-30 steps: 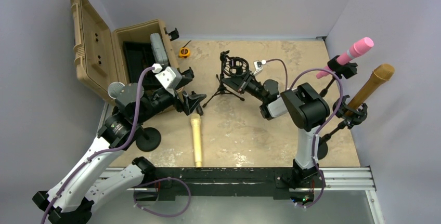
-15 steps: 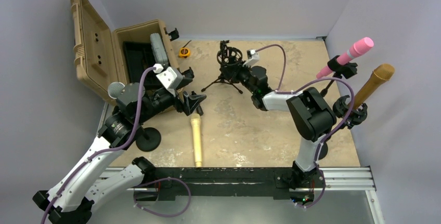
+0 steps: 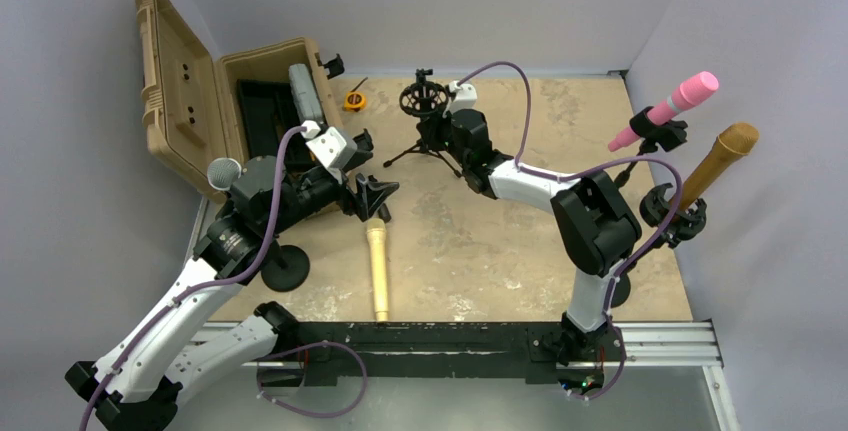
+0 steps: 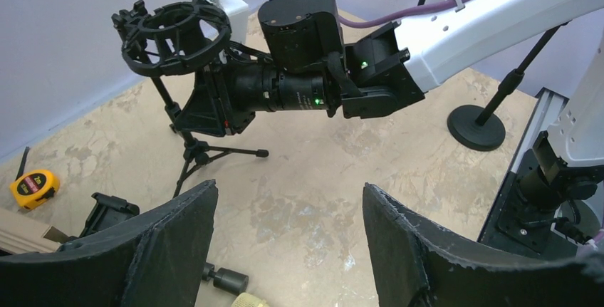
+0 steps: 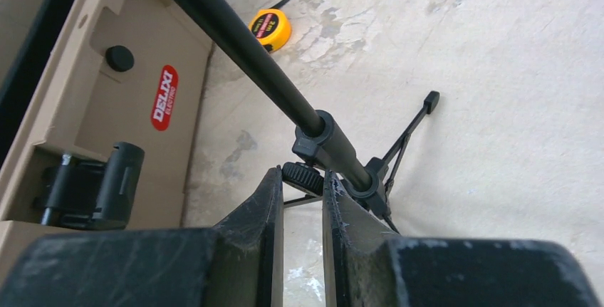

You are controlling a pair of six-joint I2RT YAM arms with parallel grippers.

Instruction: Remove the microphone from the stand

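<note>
A gold microphone lies flat on the table, free of any stand; its tip shows at the bottom edge of the left wrist view. My left gripper is open and empty well above the microphone's far end. A small black tripod stand with an empty shock mount stands at the back centre. My right gripper is shut on the stand's knurled knob, beside its pole.
An open tan case stands back left, a yellow tape measure beside it. A pink microphone and a brown one sit on stands at the right. A grey-headed microphone on a round-base stand is under my left arm.
My right gripper has carried the tripod stand a little way toward the back. My left gripper has stayed nearly still over the gold microphone.
</note>
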